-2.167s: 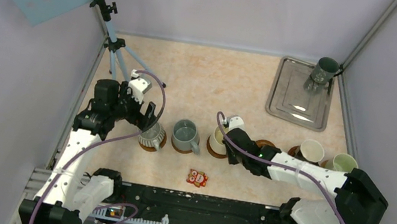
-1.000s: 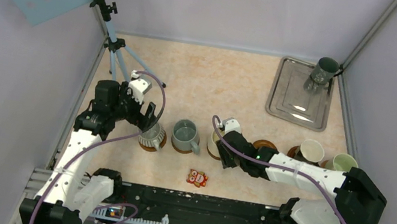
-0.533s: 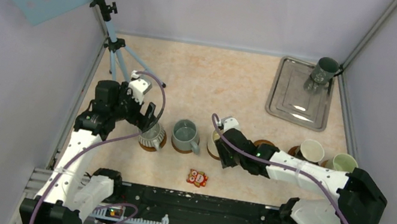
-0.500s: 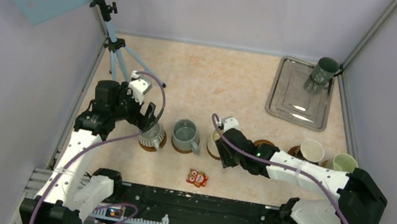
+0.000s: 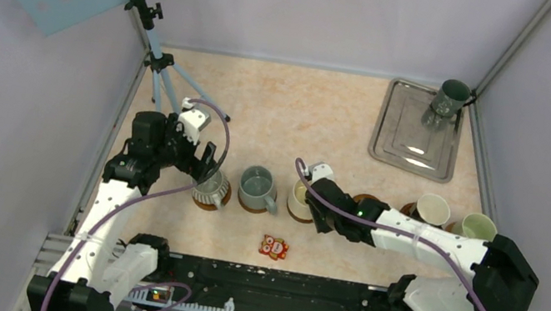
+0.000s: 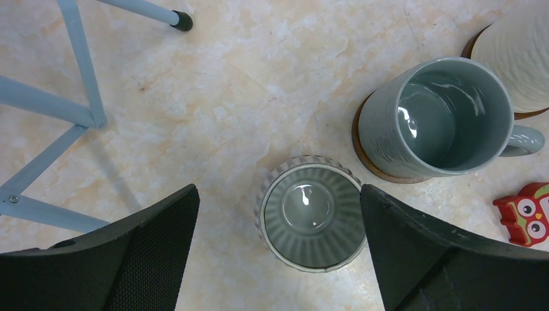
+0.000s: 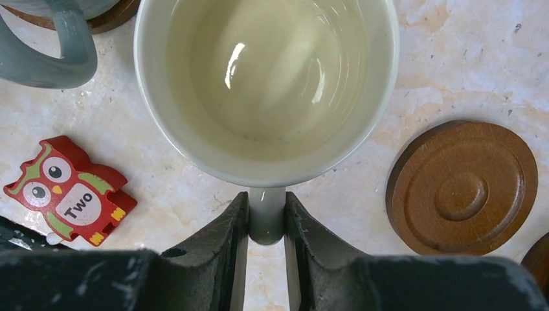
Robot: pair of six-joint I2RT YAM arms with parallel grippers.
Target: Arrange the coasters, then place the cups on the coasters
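Overhead view looks down; close wrist views share blue-grey mug [image 6: 432, 116].

table [image 5: 295, 117]: beige marbled top
owl block [image 5: 274, 246]: red, flat on table, near front edge
loaded coasters [image 7: 113, 18]: three in a row just behind owl block, under ribbed cup [image 5: 210, 187], blue-grey cup [image 5: 256, 188], cream cup [image 5: 300, 198]
bare coaster [image 7: 463, 188]: behind-right of owl block
tray [image 5: 408, 123]: far behind-right of owl block
tripod [image 5: 169, 91]: feet on table, behind-left of owl block
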